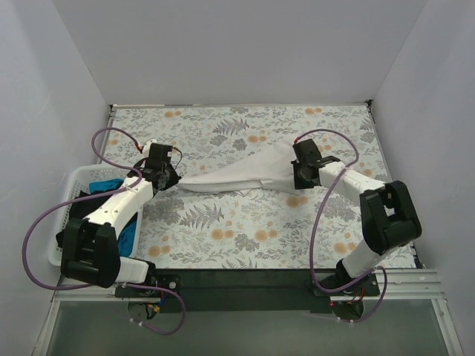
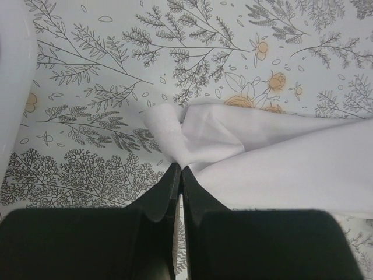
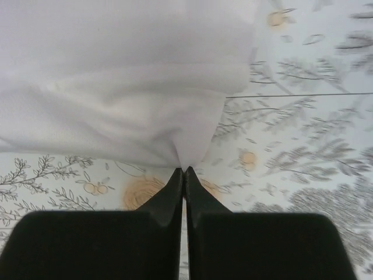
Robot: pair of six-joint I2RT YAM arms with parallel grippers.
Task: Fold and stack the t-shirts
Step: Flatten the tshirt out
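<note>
A white t-shirt (image 1: 249,172) stretches across the middle of the floral tablecloth (image 1: 245,222), narrow at its left end and wide at its right. My left gripper (image 1: 172,180) is shut on the shirt's bunched left tip (image 2: 175,131), its jaws pinching the cloth. My right gripper (image 1: 300,180) is shut on the shirt's right edge (image 3: 186,140), the cloth pulled into a point at the fingertips (image 3: 175,178). A bright blue t-shirt (image 1: 106,185) and a black one (image 1: 83,206) lie in the basket at the left.
A white slotted plastic basket (image 1: 68,194) stands at the table's left edge, under the left arm. White walls enclose the back and both sides. A black strip (image 1: 245,280) with the arm bases runs along the near edge.
</note>
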